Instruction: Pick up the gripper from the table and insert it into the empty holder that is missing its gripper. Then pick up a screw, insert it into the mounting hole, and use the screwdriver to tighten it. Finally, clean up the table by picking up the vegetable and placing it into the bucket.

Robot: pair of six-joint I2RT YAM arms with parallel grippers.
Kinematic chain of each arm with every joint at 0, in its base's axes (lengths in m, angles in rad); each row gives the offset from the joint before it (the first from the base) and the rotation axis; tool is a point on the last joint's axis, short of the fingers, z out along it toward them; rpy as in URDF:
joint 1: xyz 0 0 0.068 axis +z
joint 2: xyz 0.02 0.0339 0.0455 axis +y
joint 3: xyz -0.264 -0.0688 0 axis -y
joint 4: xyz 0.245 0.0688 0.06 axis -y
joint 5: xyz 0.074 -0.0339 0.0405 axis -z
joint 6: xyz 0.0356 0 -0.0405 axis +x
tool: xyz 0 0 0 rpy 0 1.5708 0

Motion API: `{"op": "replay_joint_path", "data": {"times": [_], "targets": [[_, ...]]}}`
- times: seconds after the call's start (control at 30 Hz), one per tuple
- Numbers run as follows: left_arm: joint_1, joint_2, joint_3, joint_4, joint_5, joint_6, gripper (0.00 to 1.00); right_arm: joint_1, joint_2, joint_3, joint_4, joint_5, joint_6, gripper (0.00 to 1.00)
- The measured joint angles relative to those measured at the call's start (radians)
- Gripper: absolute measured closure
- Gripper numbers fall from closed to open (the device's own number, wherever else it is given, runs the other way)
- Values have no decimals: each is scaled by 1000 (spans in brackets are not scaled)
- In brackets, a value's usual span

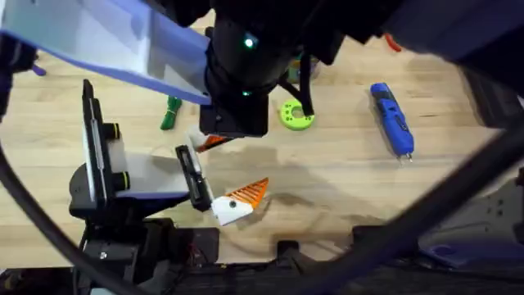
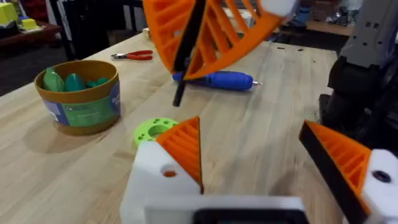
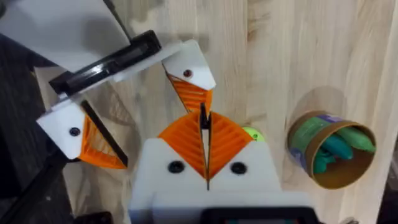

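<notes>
My left gripper (image 2: 249, 134) is open low over the table. Each of its white holders (image 3: 189, 67) carries an orange ribbed gripper pad (image 2: 183, 146). My right gripper (image 3: 204, 143) hangs just above one of these fingers (image 1: 233, 209), shut on a thin black rod (image 2: 186, 56) that points down beside it. The blue screwdriver (image 1: 391, 119) lies on the table at the right. Left of the big dark arm lies the dark green vegetable (image 1: 169, 113). The gold-brown bucket (image 2: 81, 93) with its green label holds several green items.
A lime-green ring (image 1: 295, 115) lies at mid-table, close to the bucket. Red-handled pliers (image 2: 134, 55) lie beyond the bucket. The right arm looms large and dark under the overhead camera and hides the far middle of the table.
</notes>
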Motion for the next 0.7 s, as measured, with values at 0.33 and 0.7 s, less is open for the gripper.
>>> {"op": "replay_joint_path", "data": {"times": [0.33,0.7], "targets": [[0,0,0,0,0,0,15,0,7,1,13,-1,-183,995],[0,0,0,0,0,0,15,1,59,2,43,-3,-298,995]]}}
